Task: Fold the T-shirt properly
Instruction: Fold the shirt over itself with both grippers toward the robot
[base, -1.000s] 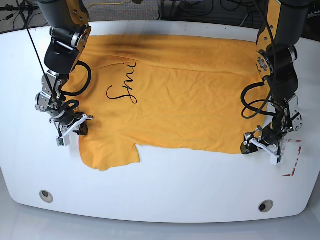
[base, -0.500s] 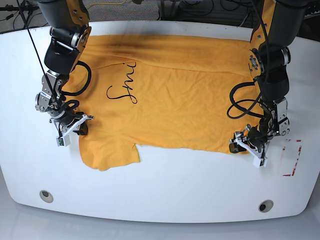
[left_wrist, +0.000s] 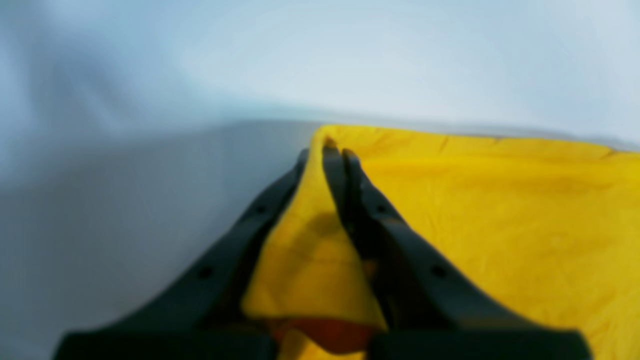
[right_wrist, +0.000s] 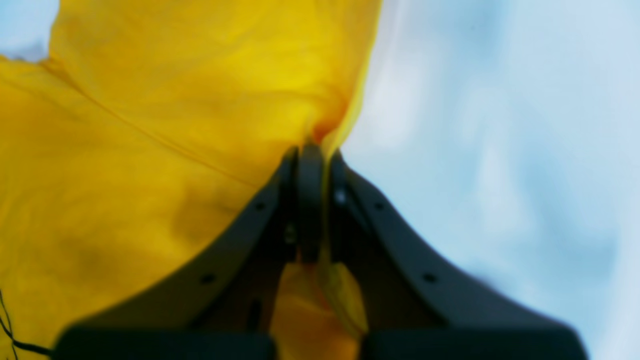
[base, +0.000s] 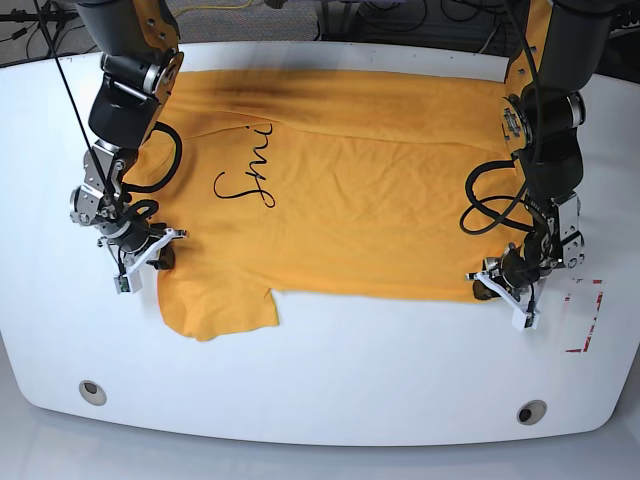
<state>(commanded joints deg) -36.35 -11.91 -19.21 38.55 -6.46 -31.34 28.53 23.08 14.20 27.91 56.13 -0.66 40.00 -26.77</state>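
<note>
Left wrist view blurred, left end effector (left_wrist: 332, 150) pinching T-shirt (left_wrist: 500, 210) edge

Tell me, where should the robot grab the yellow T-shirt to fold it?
Grab the T-shirt by its near edge: the hem corner and the sleeve end. Come from the front, since it lies flat there. The left gripper and right gripper already pinch both.

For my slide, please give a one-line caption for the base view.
Both tools, left and right, pinch the near edge of the flat orange T-shirt on the white table.
</note>
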